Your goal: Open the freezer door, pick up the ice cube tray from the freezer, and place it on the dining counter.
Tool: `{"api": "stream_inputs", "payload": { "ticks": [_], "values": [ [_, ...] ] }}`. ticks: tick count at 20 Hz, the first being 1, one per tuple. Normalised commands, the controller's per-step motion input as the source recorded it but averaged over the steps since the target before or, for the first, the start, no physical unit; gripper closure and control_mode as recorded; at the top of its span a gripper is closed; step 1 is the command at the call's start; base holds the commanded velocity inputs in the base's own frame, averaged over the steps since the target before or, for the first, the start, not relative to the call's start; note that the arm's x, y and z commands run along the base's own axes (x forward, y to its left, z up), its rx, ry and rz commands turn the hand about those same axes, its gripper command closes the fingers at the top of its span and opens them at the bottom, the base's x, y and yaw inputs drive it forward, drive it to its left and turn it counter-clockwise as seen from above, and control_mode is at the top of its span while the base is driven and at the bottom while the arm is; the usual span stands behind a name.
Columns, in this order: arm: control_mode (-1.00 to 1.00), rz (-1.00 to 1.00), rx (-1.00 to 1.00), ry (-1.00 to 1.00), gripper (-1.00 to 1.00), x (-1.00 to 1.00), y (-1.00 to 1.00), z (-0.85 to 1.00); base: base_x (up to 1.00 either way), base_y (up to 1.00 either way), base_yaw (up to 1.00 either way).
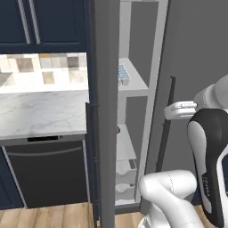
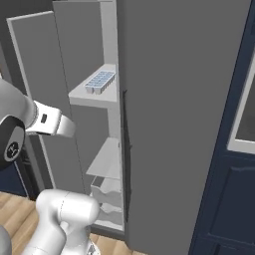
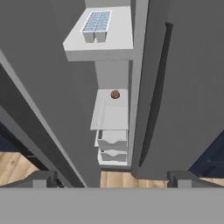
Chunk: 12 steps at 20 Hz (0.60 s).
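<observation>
You have the freezer door (image 1: 103, 111) standing open, swung out to the left edge-on in the left base view, with its pale inner face turned toward you in the right base view. The freezer (image 3: 114, 78) shows its pale interior and flat shelves. The ice cube tray (image 3: 96, 25) sits on the upper shelf (image 3: 118, 41), toward the front left part of it in the hand view, its grid of light-blue cubes facing up; you can also see it at the shelf's front edge in the right base view (image 2: 100, 81) and partly behind the door in the left base view (image 1: 124, 75). On the shelf below lies a small round brown item (image 3: 115, 94), well apart from the tray, and under that are the clear drawers (image 3: 112, 146). Your jaws are spread wide and hold nothing: the two dark finger tips (image 3: 40, 178) stand far apart at the bottom of the hand view, well back from the tray and lower than its shelf. To the right of the freezer is the wider grey fridge door (image 3: 188, 87) with its long black handle (image 3: 154, 94). At the left of the left base view a marble countertop (image 1: 40, 113) runs above a dark appliance.
</observation>
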Motion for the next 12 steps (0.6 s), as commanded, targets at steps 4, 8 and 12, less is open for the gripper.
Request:
{"api": "stream_inputs", "payload": {
  "ticks": [4, 8, 12],
  "values": [
    [1.00, 0.00, 0.00, 0.00, -1.00, 0.00, 0.00, 0.00, 0.20, 0.00, 0.05],
    [1.00, 0.00, 0.00, 0.00, -1.00, 0.00, 0.00, 0.00, 0.00, 0.00, 0.08],
    [1.00, 0.00, 0.00, 0.00, -1.00, 0.00, 0.00, 0.00, 0.00, 0.00, 0.16]
  ]
}}
